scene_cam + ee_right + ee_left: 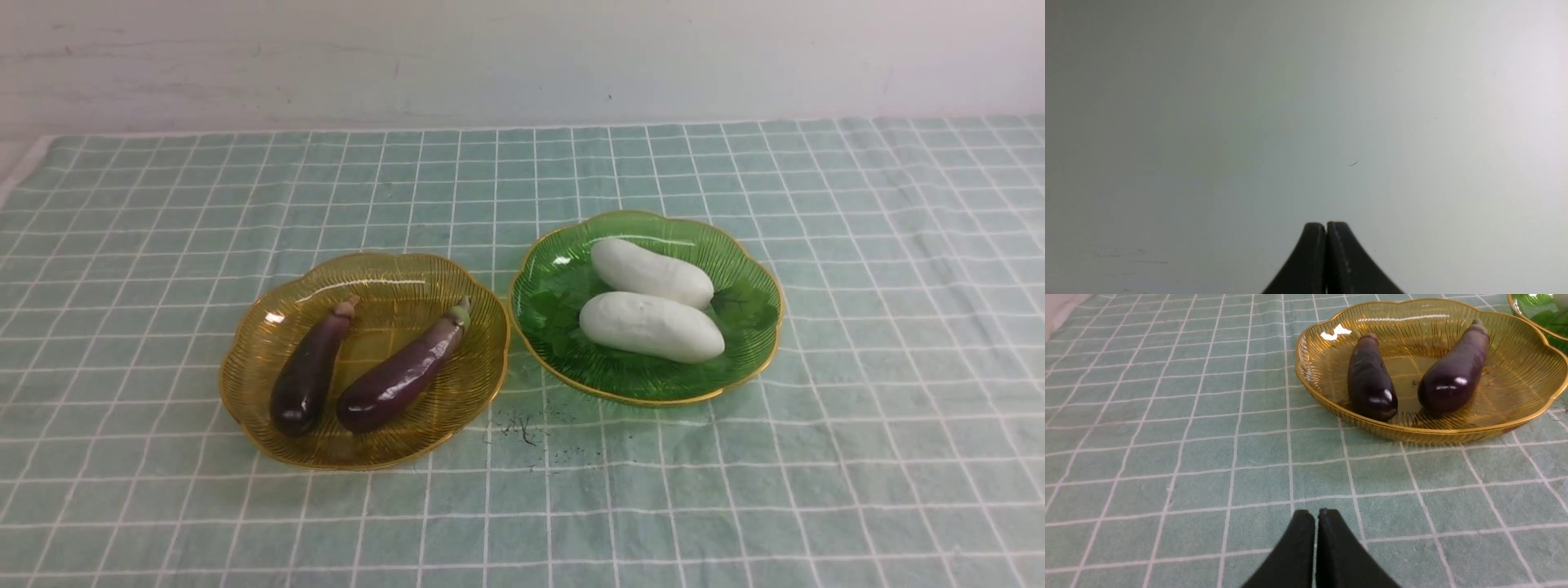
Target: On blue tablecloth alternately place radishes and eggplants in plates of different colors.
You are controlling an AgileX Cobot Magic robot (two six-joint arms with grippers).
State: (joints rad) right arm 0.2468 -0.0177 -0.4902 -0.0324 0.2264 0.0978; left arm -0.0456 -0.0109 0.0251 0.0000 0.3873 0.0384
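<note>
Front view: the blue tablecloth [857, 457] meets a white wall [522, 57]; eggplants [404, 374] lie in the amber plate [253, 359], radishes [651, 327] in the green plate [555, 278]. Left wrist view: the left gripper [1316, 516] is closed, empty, above cloth. Right wrist view: the right gripper [1326, 228] is closed, empty, facing a blank pale surface [1249, 102].

2 eggplants [1372, 386] lie apart in the amber plate [1527, 412] on the blue tablecloth [1167, 437].

Eggplants [359, 367] in amber plate [269, 327], radishes [651, 306] in green plate [563, 269]
</note>
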